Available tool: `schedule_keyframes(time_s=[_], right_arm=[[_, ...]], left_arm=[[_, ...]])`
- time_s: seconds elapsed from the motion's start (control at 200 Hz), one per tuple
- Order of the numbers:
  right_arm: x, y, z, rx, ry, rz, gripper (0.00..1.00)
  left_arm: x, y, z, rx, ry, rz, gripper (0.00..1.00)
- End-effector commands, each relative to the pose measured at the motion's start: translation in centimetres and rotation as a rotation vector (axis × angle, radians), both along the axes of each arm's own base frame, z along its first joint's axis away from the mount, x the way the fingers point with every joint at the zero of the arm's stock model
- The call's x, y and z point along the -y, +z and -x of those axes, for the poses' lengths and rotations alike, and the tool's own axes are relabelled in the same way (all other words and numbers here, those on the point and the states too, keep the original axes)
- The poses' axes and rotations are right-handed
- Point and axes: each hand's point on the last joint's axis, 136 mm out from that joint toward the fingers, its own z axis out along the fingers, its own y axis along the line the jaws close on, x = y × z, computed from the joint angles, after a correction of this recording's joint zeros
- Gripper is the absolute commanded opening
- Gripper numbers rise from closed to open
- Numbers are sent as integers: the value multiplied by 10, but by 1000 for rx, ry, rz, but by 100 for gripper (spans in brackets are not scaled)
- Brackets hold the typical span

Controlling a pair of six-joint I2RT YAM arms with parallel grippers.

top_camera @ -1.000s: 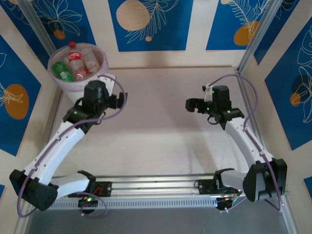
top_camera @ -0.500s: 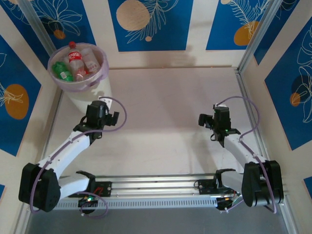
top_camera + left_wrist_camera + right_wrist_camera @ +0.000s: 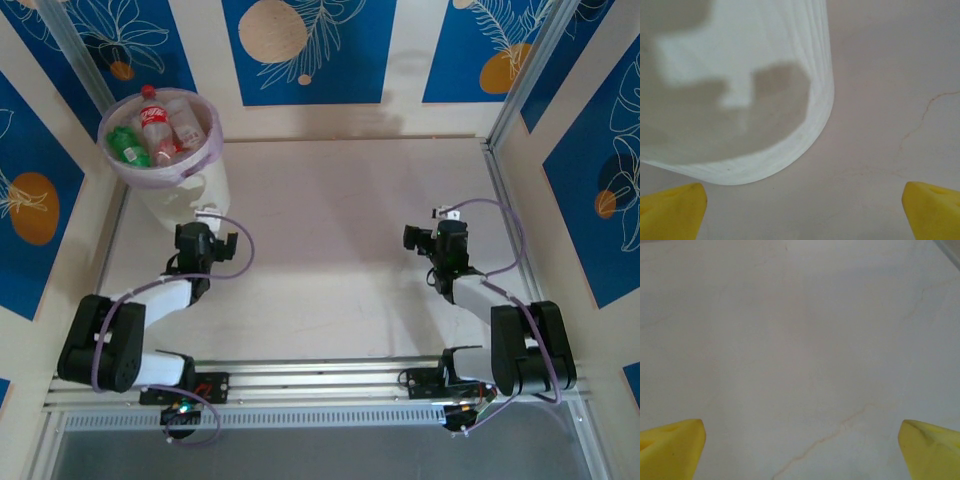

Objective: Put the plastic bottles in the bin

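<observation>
Over the last second both arms have folded back toward their bases. The left hand [image 3: 205, 238], which had been up against the side of the bin [image 3: 195, 195], now sits lower and a little apart from it. The right hand [image 3: 432, 240] has drawn back from mid-worktop toward the right side. The bin and its load have not shifted, and both hands are as widely spread as before.

There is one bin, in the far left corner of the worktop [image 3: 330, 230]. All the bottles [image 3: 155, 125] in view lie inside it. About four can be made out at the top of the heap: one green and three clear ones, one with a red label. Any bottles beneath them are hidden. There are two arms and two hands.

The left arm is bent sharply, its elbow out near the left edge. Its hand is aimed at the foot of the bin. In the left wrist view the white wall rises close ahead with the hand's shadow on it. The yellow fingertips [image 3: 670, 210] stand far apart at the lower corners, with nothing between them.

The right arm is folded the same way, elbow near the right edge. Its hand hangs low over bare, faintly veined worktop. Its fingers [image 3: 930, 447] are wide apart and empty.
</observation>
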Motion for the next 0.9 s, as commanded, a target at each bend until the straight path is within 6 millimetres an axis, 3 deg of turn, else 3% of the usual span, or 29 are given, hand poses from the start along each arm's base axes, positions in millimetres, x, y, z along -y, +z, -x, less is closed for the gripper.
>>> schedule_keyframes(time_s=[0.0,0.175,0.46,0.895], right_arm=[[-4,18,-12,118,31,1,99],[-2,20,-23,175,41,1,99],[-4,-4,-31,157,61,-23,99],[-1,-6,-32,140,59,-39,99]], left_arm=[[0,18,-14,147,-2,57,100],[-7,6,-19,148,15,81,100],[-14,-11,-19,154,4,151,100],[-14,-10,-19,153,3,153,100]])
